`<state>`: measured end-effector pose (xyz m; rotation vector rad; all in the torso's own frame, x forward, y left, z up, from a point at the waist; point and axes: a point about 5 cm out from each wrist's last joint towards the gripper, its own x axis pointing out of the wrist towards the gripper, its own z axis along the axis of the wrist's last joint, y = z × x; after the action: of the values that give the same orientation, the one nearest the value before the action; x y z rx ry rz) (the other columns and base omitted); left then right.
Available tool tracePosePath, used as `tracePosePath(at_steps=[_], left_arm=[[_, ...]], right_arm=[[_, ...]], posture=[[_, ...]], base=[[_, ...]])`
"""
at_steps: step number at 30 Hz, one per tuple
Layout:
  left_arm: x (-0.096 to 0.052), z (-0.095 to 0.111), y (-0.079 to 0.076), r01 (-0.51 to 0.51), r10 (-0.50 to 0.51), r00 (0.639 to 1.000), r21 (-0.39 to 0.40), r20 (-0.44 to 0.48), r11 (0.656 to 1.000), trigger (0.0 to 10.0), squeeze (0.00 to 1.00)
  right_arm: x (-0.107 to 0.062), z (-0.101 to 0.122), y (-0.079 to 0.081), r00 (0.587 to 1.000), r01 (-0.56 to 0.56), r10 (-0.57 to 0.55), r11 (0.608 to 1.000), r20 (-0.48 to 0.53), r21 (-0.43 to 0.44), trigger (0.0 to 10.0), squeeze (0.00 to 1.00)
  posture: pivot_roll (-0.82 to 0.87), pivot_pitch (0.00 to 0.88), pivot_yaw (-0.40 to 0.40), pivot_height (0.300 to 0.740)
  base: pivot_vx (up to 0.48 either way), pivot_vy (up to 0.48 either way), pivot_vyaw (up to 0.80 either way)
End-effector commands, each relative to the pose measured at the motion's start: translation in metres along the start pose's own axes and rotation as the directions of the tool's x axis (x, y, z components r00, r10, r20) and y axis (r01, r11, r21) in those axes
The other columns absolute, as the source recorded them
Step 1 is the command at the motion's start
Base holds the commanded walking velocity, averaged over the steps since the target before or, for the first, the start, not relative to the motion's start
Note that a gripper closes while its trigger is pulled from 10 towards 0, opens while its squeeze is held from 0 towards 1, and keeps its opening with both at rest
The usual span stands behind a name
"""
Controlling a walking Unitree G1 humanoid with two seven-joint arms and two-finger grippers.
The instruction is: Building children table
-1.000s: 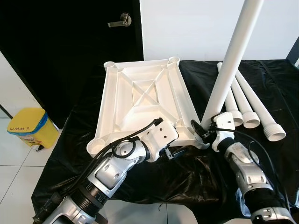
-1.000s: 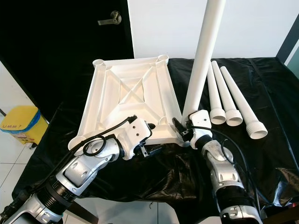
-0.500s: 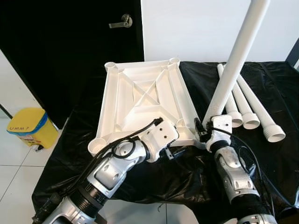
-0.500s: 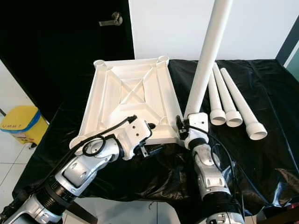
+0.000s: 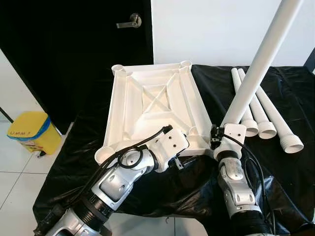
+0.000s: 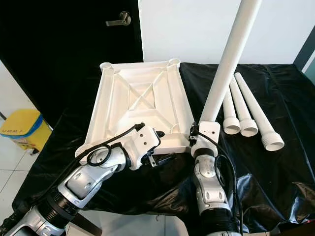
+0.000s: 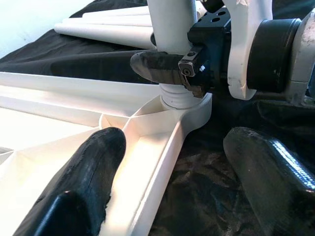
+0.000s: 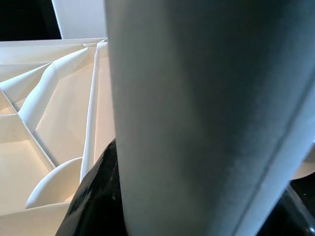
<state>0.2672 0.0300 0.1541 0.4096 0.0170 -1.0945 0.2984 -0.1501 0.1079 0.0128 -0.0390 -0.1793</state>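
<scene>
— Tabletop first: where is it?
— White ribbed plastic tabletop (image 5: 155, 105) lies upside down on the black sheet (image 5: 275, 167).
— Right gripper (image 7: 170, 66)?
— Clamped on the long white plastic leg (image 5: 256, 69), which leans right, its foot in the near right corner socket (image 7: 184, 105); probably not fully seated.
— Left gripper (image 7: 182, 167)?
— Fingers spread, astride the tabletop's near edge.
— Other legs?
— Three white tapered legs (image 5: 266, 110) lie side by side to the right.
</scene>
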Motion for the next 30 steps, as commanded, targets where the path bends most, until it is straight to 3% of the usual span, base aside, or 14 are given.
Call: tracePosePath(at_steps=[1,17,18,30], left_arm=[[-0.001,-0.001,-0.01,0.14,-0.14,0.99,-0.006,-0.013,0.99,10.0,0.0],[-0.001,-0.001,-0.01,0.138,-0.138,0.99,-0.003,-0.014,0.99,10.0,0.0],[-0.001,-0.001,-0.01,0.138,-0.138,0.99,-0.003,-0.014,0.99,10.0,0.0],[-0.001,-0.002,-0.009,0.132,-0.132,0.991,-0.001,-0.02,0.991,10.0,0.0]], right_arm=[[-0.01,-0.027,-0.003,0.99,0.006,-0.006,1.0,-0.139,0.003,10.0,0.0],[-0.007,-0.02,-0.007,0.994,-0.032,0.026,0.998,-0.106,-0.055,10.0,0.0],[-0.006,-0.019,-0.009,0.994,-0.038,0.032,0.998,-0.102,-0.058,10.0,1.0],[-0.011,-0.015,-0.01,0.978,-0.206,0.202,0.975,-0.056,-0.08,10.0,1.0]], posture=[[-0.21,0.0,0.026,0.74],[-0.21,0.0,0.028,0.74],[-0.21,0.0,0.026,0.74],[-0.22,0.002,0.03,0.74]], base=[[0.0,0.0,0.0],[0.0,0.0,0.0],[0.0,0.0,0.0],[0.0,0.0,0.0]])
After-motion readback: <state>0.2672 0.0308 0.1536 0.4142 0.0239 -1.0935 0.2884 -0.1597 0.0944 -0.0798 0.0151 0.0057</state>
